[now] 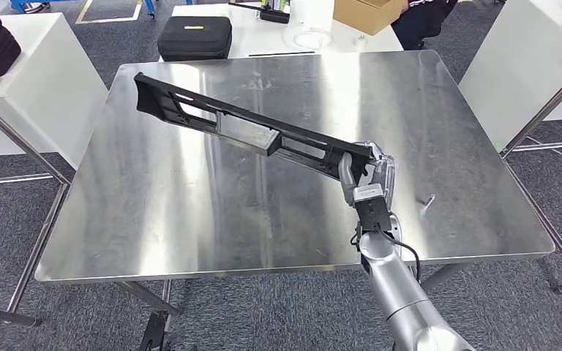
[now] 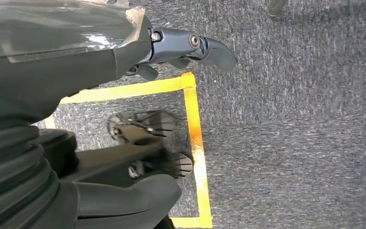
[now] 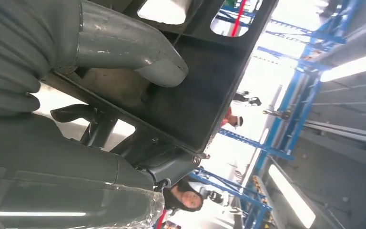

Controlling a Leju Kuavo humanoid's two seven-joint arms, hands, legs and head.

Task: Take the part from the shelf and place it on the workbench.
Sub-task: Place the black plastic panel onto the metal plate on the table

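Part (image 1: pixel 252 130), gripped at one end by right hand (image 1: pixel 366 175) fingers, spans workbench (image 1: pixel 190 219); black case (image 1: pixel 195 37) and cardboard box (image 1: pixel 369 13) lie beyond.

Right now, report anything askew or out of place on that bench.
The long black part runs diagonally over the steel workbench rather than square to its edges, gripped at one end by the right hand; whether it rests on the surface I cannot tell. A small loose bit lies near the bench's right edge. No visible damage.
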